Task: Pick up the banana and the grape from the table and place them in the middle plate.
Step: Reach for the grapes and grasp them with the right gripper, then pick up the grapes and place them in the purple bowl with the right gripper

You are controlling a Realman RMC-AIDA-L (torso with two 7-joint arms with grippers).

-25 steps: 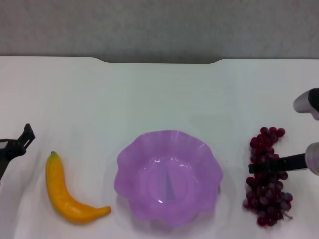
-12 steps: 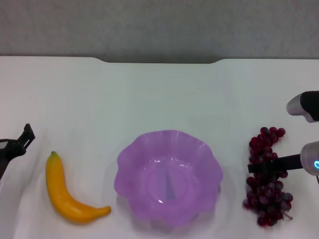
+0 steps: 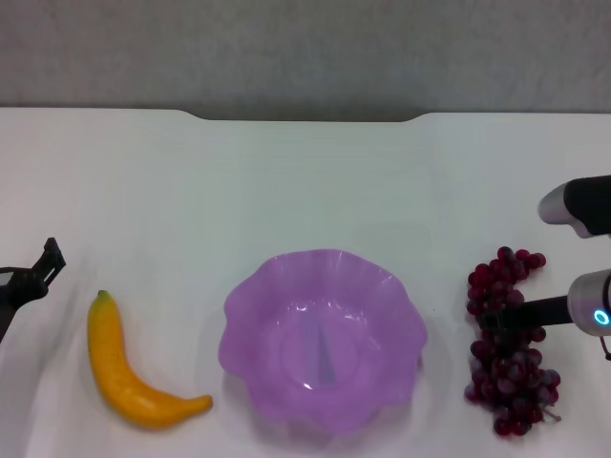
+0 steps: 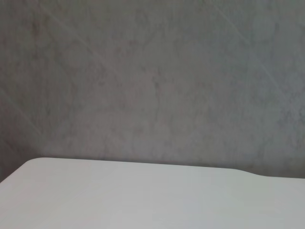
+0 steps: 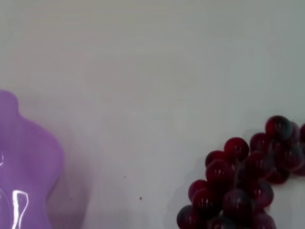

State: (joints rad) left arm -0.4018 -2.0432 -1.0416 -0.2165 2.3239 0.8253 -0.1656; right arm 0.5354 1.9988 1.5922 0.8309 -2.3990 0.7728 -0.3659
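In the head view the banana (image 3: pixel 131 368) lay on the white surface (image 3: pixel 305 181) left of the middle plate (image 3: pixel 323 336), and the grape (image 3: pixel 506 341) lay to its right. The right gripper (image 3: pixel 504 316) reached across the bunch, jaws closing on it. The left gripper (image 3: pixel 38 270) sat parked at the left edge; its jaws' state could not be told. The left wrist view showed only surface (image 4: pixel 143 200) and wall. The right wrist view showed grapes (image 5: pixel 243 183) and the plate's rim (image 5: pixel 28 171).
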